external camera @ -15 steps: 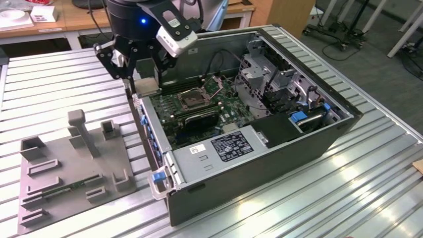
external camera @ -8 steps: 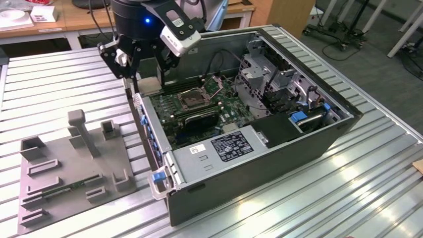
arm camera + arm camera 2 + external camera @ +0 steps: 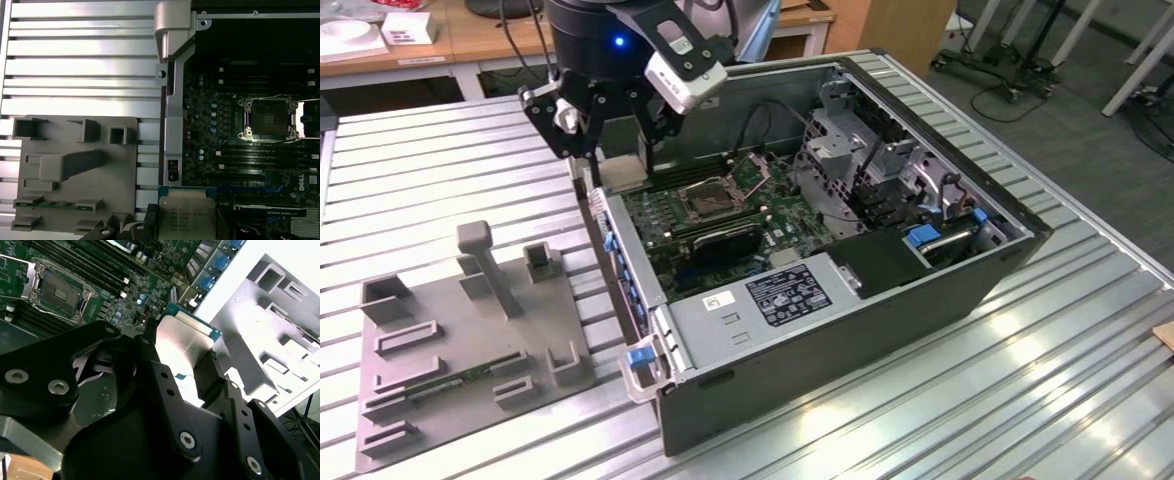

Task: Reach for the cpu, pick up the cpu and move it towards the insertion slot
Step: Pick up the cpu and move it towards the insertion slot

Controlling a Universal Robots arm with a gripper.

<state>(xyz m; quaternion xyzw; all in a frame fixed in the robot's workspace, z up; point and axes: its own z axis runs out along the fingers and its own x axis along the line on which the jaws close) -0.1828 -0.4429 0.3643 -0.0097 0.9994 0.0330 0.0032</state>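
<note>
The table [image 3: 440, 190] is ribbed aluminium, seen in the exterior and first wrist views. An open computer case [image 3: 854, 330] lies on its side on it, with the green motherboard [image 3: 720, 215] facing up inside. On the exterior view's left of the case sits a grey fixture tray [image 3: 454, 350] with raised posts and pockets; a green memory stick [image 3: 447, 382] lies in one of its slots.

The arm [image 3: 607, 40] hangs over the case's far left corner. Its black gripper [image 3: 624, 170] is clenched on the cpu [image 3: 626, 172], one finger on each side edge, as the second wrist view shows [image 3: 182, 347].

The cpu is a thin square chip with a pale silvery-white metal lid set on a green board edge; faint print marks the lid in the first wrist view [image 3: 186, 215]. It is held in the air above the case wall, just at the motherboard's edge.

The slot [image 3: 710, 200] is a square socket with a shiny metal frame and a dark centre, its lid swung open. It lies near the cpu but clearly apart from it, further into the case [image 3: 270, 119] [image 3: 59, 290].
</note>
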